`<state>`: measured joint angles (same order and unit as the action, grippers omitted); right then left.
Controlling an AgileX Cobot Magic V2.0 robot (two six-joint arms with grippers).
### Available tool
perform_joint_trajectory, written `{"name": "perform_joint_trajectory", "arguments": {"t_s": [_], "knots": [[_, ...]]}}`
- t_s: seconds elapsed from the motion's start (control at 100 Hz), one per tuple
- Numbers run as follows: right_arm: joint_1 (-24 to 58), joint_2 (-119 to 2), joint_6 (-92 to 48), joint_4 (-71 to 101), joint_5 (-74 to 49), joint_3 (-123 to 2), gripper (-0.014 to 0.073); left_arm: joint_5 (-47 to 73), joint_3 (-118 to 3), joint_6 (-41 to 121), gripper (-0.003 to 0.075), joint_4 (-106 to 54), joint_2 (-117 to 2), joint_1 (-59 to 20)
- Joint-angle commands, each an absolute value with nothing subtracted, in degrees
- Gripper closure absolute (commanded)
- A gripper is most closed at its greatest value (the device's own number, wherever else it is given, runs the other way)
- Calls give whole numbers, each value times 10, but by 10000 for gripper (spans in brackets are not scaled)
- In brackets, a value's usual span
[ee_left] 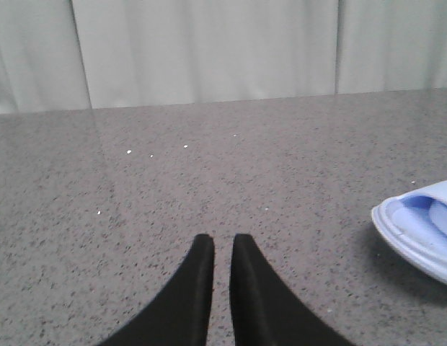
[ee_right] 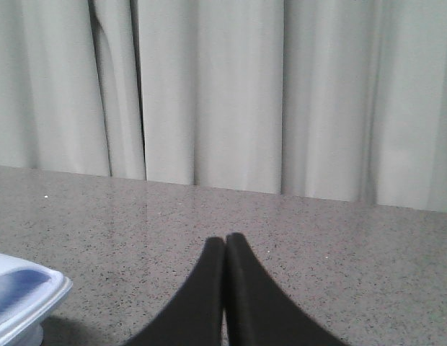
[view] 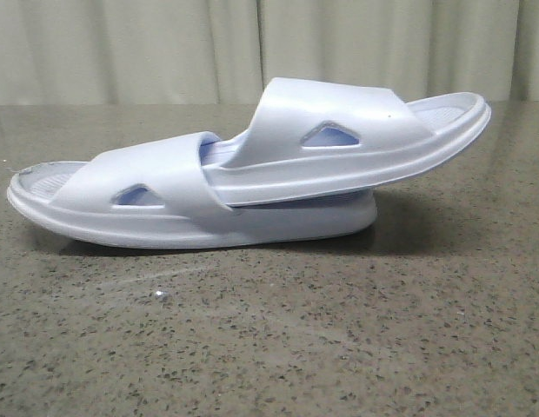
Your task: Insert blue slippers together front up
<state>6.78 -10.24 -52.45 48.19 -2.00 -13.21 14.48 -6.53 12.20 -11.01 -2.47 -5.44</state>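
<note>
In the front view the two blue slippers lie together on the table. The lower slipper (view: 156,195) rests flat on its sole. The upper slipper (view: 339,130) is pushed under the lower one's strap, and its right end sticks up off the table. Neither gripper shows in the front view. My left gripper (ee_left: 223,241) has only a narrow slit between its black fingers and holds nothing; one slipper end (ee_left: 418,231) lies off to its side. My right gripper (ee_right: 225,241) is shut and empty, with a slipper end (ee_right: 21,299) off to its side.
The slippers sit on a grey speckled stone table (view: 278,339). A pale pleated curtain (view: 165,43) hangs behind the table's far edge.
</note>
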Motion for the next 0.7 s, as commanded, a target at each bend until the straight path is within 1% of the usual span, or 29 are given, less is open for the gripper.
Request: {"name": "perform_joint_trajectory", "arguments": {"t_s": [0.0,0.1,0.21,0.37,0.69], "knots": [[64,-107,-535,477,9,-147,701,67,-59,51,704,-52,-17,-57],[64,-107,-535,477,9,-147,701,31,-35,50,704,-41,0,-57],[64,-107,-535,477,9,-147,701,30,-16,48,704,-35,20,-57],[64,-107,-535,477,9,-147,701,9,7,41,704,-15,19,-57],[64,-107,-535,477,9,-147,701,5,6,41,704,-21,19,-57]]}}
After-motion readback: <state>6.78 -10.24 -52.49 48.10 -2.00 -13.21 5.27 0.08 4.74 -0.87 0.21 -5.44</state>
